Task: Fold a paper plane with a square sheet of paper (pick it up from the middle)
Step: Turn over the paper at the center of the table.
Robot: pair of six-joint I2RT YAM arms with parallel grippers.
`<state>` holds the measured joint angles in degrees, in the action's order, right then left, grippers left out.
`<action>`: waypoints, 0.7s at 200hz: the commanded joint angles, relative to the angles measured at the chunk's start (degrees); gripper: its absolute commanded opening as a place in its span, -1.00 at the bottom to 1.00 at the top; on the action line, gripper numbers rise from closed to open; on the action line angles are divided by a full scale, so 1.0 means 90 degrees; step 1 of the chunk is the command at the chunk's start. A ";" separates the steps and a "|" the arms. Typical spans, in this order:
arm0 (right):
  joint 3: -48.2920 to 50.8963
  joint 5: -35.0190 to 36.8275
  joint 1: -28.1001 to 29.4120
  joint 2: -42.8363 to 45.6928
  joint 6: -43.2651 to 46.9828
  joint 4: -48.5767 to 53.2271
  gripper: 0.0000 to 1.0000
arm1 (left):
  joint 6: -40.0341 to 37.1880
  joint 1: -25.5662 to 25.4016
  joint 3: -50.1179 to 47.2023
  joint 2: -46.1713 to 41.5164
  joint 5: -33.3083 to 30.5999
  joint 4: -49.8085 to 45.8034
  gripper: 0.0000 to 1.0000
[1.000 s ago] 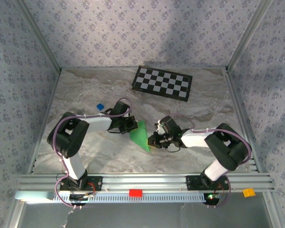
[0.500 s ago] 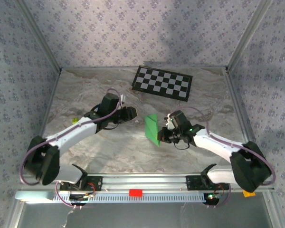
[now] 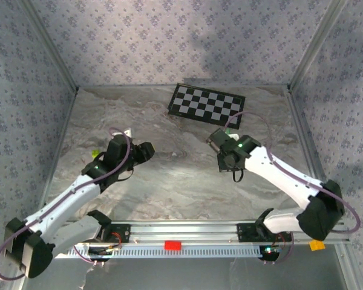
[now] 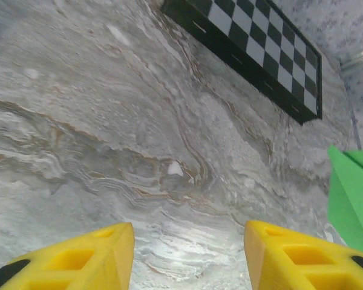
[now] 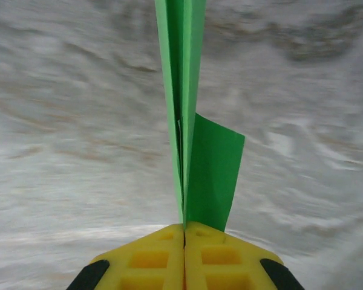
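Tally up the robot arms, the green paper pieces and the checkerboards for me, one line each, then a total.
Robot arms: 2, the left arm and the right arm
Folded green paper: 1, pinched in the right fingers
Checkerboard: 1
Total: 4

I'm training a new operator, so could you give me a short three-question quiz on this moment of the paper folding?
1. True or false: the right gripper is shut on the green paper.
2. The left gripper is: A) open and empty; B) shut on the paper; C) shut on nothing.
3. Fill in: the checkerboard lies at the ____ side of the table, away from the arm bases.
Key: 1 true; 2 A; 3 far.
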<state>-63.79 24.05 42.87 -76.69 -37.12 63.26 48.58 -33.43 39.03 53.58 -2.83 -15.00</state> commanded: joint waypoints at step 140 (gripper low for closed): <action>-0.2616 -0.1138 0.2246 -0.4092 0.0376 -0.0685 -0.51 | 0.0240 0.0450 0.0038 -0.1393 -0.1226 -0.1316 0.03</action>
<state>-87.59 23.03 64.42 -117.21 -36.34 63.92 51.09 -29.95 37.01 43.35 -11.75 -24.53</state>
